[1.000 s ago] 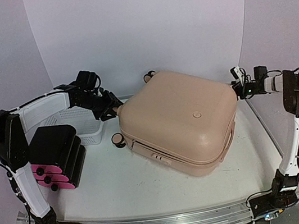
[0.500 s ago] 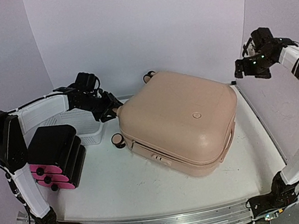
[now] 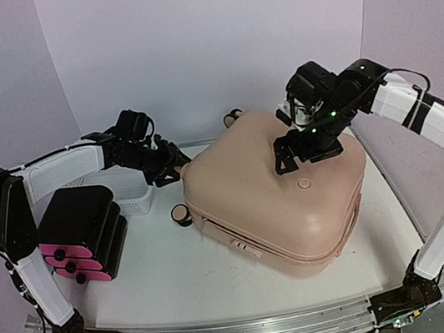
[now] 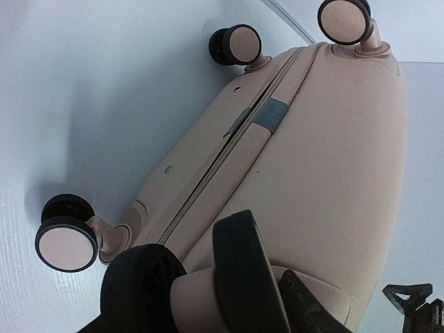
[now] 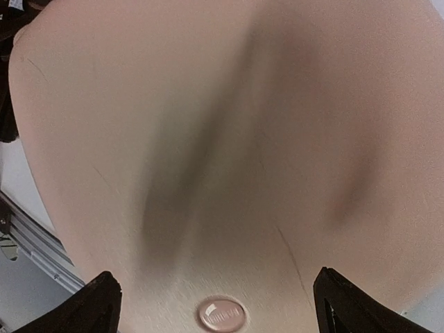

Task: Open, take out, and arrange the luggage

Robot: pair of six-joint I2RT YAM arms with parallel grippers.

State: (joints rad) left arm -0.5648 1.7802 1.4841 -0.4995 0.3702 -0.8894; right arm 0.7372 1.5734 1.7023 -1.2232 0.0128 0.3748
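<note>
The luggage (image 3: 270, 201) is a large beige-pink hard-shell suitcase lying flat and closed in the middle of the table. My left gripper (image 3: 172, 162) is at its back-left corner, shut on one black-rimmed wheel (image 4: 243, 270), with a finger on each side of it. Three other wheels (image 4: 66, 239) and the closed seam show in the left wrist view. My right gripper (image 3: 304, 152) hovers open just above the top shell, fingertips wide apart either side of the round logo button (image 5: 222, 316). It holds nothing.
A black box with three pink drawer fronts (image 3: 81, 235) stands at the left. A white mesh basket (image 3: 128, 190) sits behind it, under my left arm. The white back wall is close behind the suitcase.
My right arm has swung in from the right wall to over the suitcase's top. The suitcase has shifted slightly right. My left gripper has stayed on the wheel.
</note>
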